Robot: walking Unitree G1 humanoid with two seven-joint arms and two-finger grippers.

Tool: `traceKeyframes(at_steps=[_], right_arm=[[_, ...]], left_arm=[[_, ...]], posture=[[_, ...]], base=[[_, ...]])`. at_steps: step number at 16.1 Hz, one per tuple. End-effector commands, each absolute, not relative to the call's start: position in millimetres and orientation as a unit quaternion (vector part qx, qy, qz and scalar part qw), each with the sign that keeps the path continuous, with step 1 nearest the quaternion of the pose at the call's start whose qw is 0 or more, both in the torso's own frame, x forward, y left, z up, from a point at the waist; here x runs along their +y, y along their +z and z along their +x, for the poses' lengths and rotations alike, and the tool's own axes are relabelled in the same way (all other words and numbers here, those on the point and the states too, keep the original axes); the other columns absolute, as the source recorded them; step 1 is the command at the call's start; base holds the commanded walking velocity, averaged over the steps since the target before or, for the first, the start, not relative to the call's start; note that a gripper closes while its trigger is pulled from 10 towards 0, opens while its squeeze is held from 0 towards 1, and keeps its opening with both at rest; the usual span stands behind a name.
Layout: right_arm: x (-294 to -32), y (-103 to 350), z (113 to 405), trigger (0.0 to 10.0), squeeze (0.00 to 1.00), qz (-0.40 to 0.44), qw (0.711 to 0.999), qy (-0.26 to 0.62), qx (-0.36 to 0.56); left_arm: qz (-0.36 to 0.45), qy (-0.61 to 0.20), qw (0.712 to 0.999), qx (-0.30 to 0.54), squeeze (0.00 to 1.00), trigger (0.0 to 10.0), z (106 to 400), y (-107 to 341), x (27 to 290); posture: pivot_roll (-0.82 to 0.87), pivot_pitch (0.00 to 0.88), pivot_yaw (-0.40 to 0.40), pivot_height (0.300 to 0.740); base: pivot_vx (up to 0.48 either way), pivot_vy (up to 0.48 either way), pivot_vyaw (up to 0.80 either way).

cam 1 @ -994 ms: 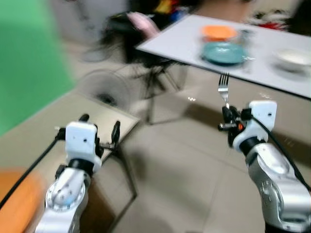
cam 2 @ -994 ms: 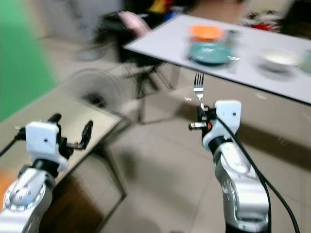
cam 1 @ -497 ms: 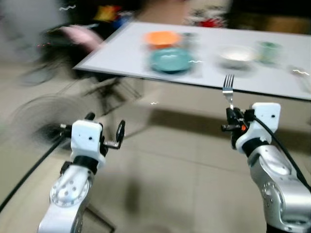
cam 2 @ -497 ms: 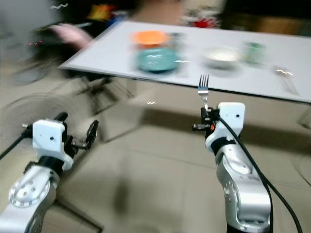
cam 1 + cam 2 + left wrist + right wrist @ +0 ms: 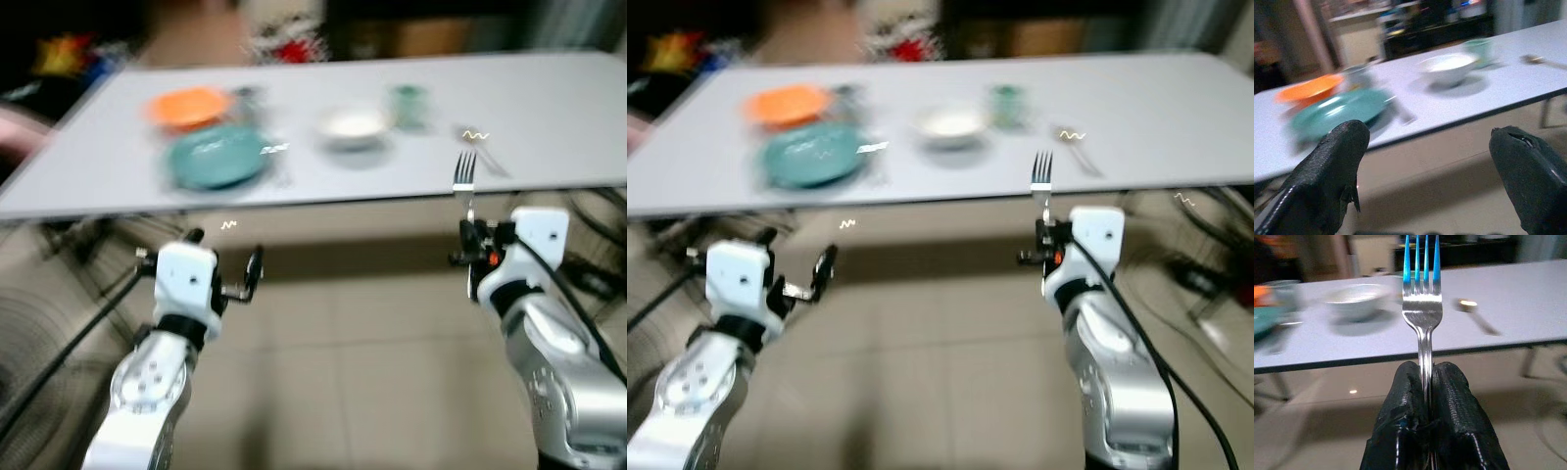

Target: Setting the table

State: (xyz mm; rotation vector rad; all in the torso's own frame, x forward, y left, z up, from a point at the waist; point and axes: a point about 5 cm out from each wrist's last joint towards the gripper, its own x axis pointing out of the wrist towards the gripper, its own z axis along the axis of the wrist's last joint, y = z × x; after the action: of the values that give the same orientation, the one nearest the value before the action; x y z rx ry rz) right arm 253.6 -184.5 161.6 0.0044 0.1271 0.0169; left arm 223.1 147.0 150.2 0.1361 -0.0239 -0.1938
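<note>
Fork upright in right gripper

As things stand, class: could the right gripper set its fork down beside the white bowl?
Probably not yet: the right gripper holds the fork short of the table edge, and the white bowl sits further in.
</note>
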Motion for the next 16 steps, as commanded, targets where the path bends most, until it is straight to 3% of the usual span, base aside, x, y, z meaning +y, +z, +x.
traceKeyframes(at_steps=[1, 13, 16], right_arm=[[-189, 164, 251, 10.0, 0.00, 0.000, 0.998, -0.004, 0.062], [-189, 163, 251, 10.0, 0.00, -0.002, 0.998, -0.009, 0.065], [-179, 167, 256, 10.0, 0.00, -0.007, 0.995, 0.068, 0.067]], left_arm=[[0.066, -0.109, 0.992, -0.015, 0.00, 10.0, 223, 151, 141], [0.064, -0.123, 0.990, -0.018, 0.00, 10.0, 225, 151, 138], [0.069, -0.098, 0.993, -0.023, 0.00, 10.0, 228, 152, 142]], posture=[[-0.17, 0.000, 0.064, 0.740], [-0.17, 0.000, 0.070, 0.740], [-0.18, 0.000, 0.067, 0.740]], base=[[0.386, 0.000, -0.80], [0.387, 0.000, -0.80], [0.381, 0.000, -0.49]])
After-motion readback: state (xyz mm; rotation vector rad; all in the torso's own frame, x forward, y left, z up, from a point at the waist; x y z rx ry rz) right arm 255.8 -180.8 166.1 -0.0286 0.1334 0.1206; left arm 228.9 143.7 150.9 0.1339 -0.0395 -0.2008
